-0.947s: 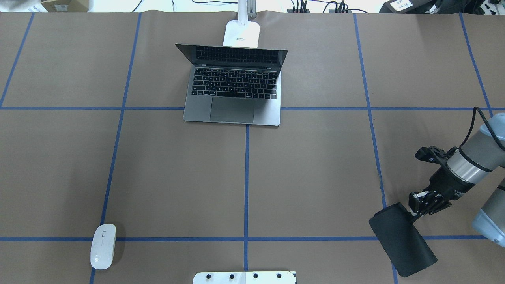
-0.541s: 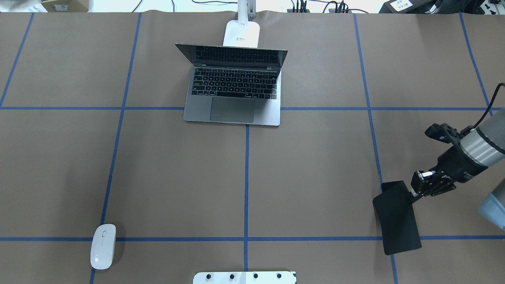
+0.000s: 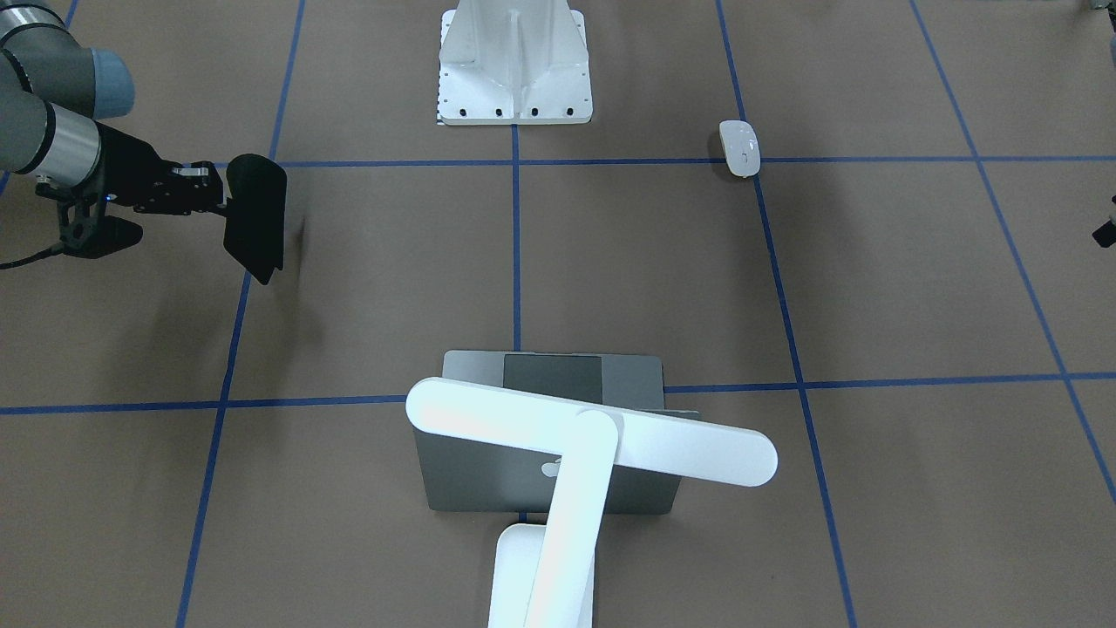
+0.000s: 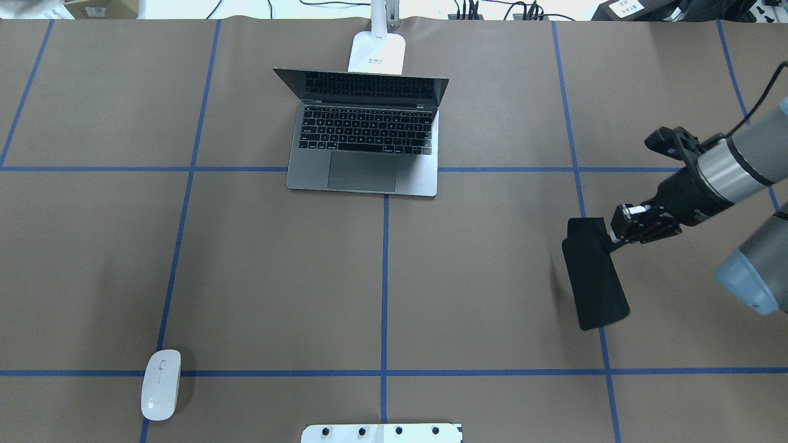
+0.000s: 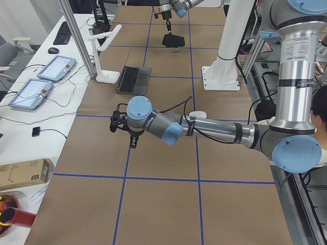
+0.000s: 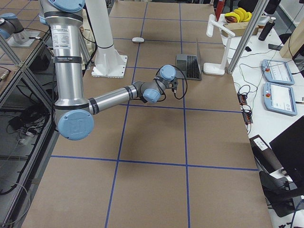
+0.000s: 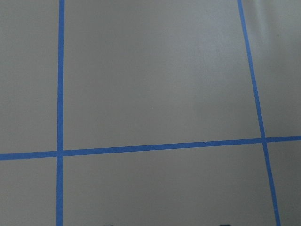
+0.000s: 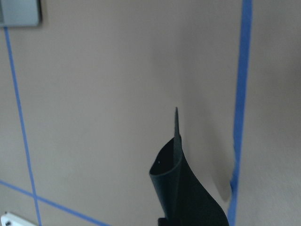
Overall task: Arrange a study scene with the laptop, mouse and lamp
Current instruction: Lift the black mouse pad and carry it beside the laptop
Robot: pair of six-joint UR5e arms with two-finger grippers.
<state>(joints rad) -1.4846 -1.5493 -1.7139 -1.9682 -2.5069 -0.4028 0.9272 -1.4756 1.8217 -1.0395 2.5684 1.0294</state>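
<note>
The laptop [image 4: 363, 154] stands open at the table's far middle; its grey lid [image 3: 488, 467] faces the front view. The white lamp stands behind it, base [image 4: 377, 54] at the far edge, bar head [image 3: 593, 432] over the lid. The white mouse [image 4: 161, 384] lies near left, far from both grippers. My right gripper [image 4: 615, 237] is shut on one end of a flat black mat [image 4: 594, 277] and holds it above the table at the right; the mat hangs curled in the right wrist view [image 8: 181, 188]. My left gripper [image 5: 120, 125] hovers over bare table; it is open and empty.
A white ribbed bolted pedestal [image 3: 514, 61] stands at the near middle edge, its plate showing in the overhead view [image 4: 381, 434]. Blue tape lines [image 4: 385, 277] divide the brown table cover. Tablets and cables lie on a side table [image 5: 38, 81] beyond the far edge.
My right gripper has moved away from the robot with the black mat, lifting it; the mat now hangs from the gripper. Laptop, lamp and mouse have not moved.
</note>
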